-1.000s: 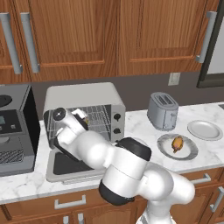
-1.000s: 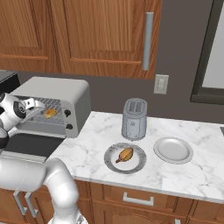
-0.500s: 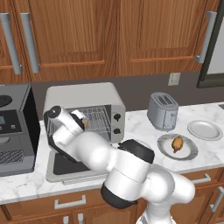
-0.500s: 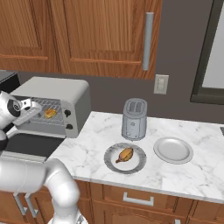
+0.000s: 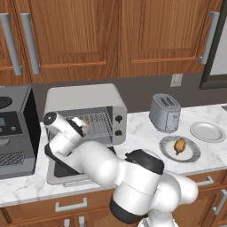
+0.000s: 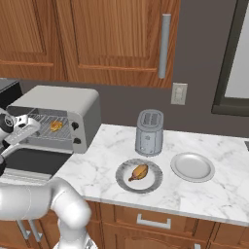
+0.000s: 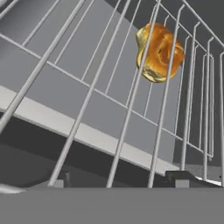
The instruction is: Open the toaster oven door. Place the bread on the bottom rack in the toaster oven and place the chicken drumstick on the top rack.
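The tool (image 7: 122, 179) stands released at the mouth of the large pale grey toaster oven (image 6: 58, 99). Its two dark tips are wide apart and nothing is between them. In the hand view, the small golden-yellow bread (image 7: 159, 52) lies at 1 o'clock from the tool, well apart from it, on a silver wire grid (image 7: 87, 100). Some rods cross in front of the bread, so I cannot tell if this is the lower or the upper grid.

I judge the bread is delivered and the next step is the drumstick. To do it well, the tool should go straight back along the rods, without rising or turning, until the tips are outside the frame.

The grey-framed door with dark glass (image 6: 34, 160) lies open and flat under the arm, so there is little room downwards there. In the right base view, the orange-brown chicken drumstick (image 6: 139, 172) waits on a round grey plate (image 6: 124, 182) at 4 o'clock from the oven. The marble bench (image 6: 97, 160) between them is free. The small silver toaster (image 6: 149, 132) stands at 12 o'clock from this plate, so an approach from above is safer.
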Controlling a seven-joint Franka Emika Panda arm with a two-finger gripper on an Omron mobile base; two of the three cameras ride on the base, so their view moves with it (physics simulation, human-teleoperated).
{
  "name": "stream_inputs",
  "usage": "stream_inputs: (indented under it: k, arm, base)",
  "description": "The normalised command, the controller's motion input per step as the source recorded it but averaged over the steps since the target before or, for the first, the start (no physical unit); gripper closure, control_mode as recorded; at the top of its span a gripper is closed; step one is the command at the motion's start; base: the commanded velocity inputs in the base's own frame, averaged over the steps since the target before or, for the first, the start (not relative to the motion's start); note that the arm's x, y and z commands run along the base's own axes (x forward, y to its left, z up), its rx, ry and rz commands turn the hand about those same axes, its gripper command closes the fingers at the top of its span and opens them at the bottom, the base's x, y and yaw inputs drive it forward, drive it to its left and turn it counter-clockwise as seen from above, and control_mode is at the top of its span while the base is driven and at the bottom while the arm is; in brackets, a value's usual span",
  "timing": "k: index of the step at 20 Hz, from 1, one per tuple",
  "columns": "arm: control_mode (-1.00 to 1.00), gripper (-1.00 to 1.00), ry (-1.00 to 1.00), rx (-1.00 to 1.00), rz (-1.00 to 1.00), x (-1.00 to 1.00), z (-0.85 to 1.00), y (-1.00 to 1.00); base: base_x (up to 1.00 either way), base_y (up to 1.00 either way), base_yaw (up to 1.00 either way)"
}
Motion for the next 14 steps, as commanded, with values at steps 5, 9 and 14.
stream_inputs:
  k: [5, 9, 14]
  arm:
    - [-1.0, 1.0, 0.06, 0.0, -0.11, -0.78, -0.58, 0.1]
    - [-1.0, 1.0, 0.07, 0.0, -0.12, -0.77, -0.57, 0.09]
    - [-1.0, 1.0, 0.07, 0.0, -0.13, -0.73, -0.58, 0.09]
  base:
    - [0.0, 0.0, 0.0]
    - [0.0, 0.0, 0.0]
    - [0.0, 0.0, 0.0]
